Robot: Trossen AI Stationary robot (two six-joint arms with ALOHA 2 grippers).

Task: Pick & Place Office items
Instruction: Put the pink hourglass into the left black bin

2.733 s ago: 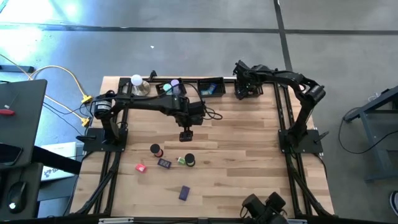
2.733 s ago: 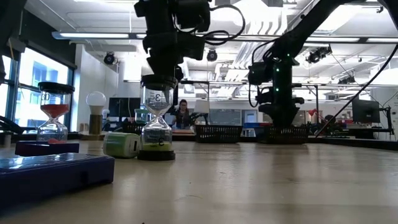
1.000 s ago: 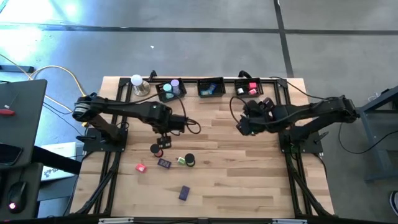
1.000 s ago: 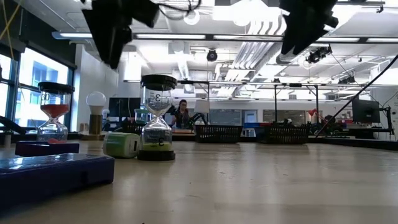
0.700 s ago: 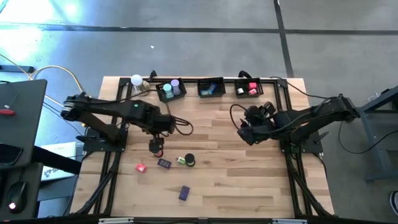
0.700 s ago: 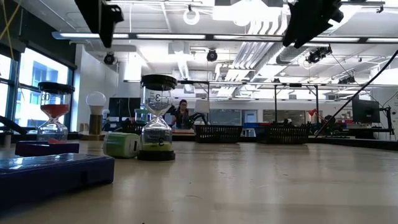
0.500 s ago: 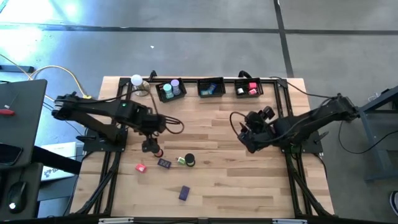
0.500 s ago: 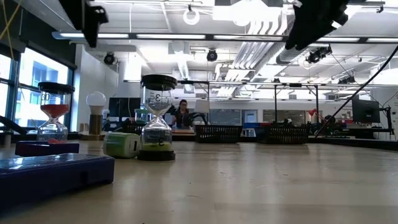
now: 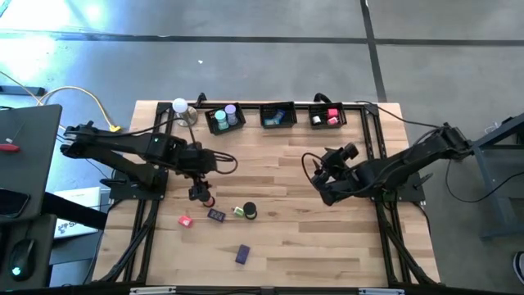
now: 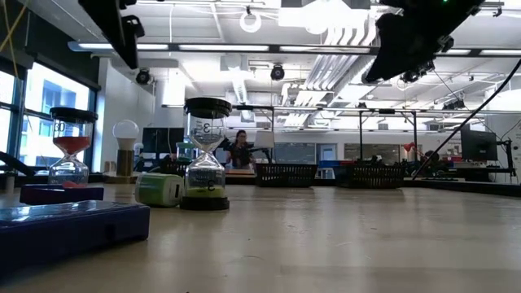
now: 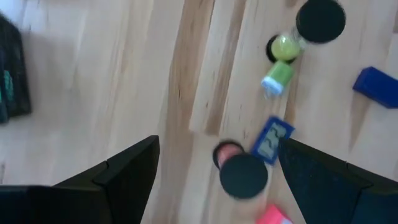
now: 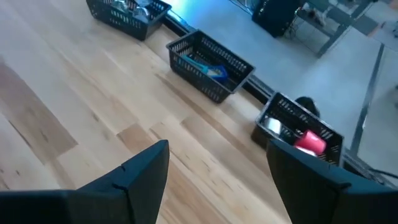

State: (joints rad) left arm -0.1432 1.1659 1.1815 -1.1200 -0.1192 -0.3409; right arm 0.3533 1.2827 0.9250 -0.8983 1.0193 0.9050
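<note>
the left gripper [image 9: 197, 193] hangs with fingers spread high above the red timer [image 11: 236, 167], probably lining up to pinch it. the blue block [image 11: 269, 139] and green timer [image 11: 287, 43] lie just beyond on the tabletop [image 9: 286, 221]. the right gripper [image 9: 325, 184], fingers spread and empty, waits well apart, facing the baskets [image 12: 208, 58].

three baskets [image 9: 277, 115] along table's [image 9: 286, 238] far edge, loose items [image 9: 216, 215] front-left
</note>
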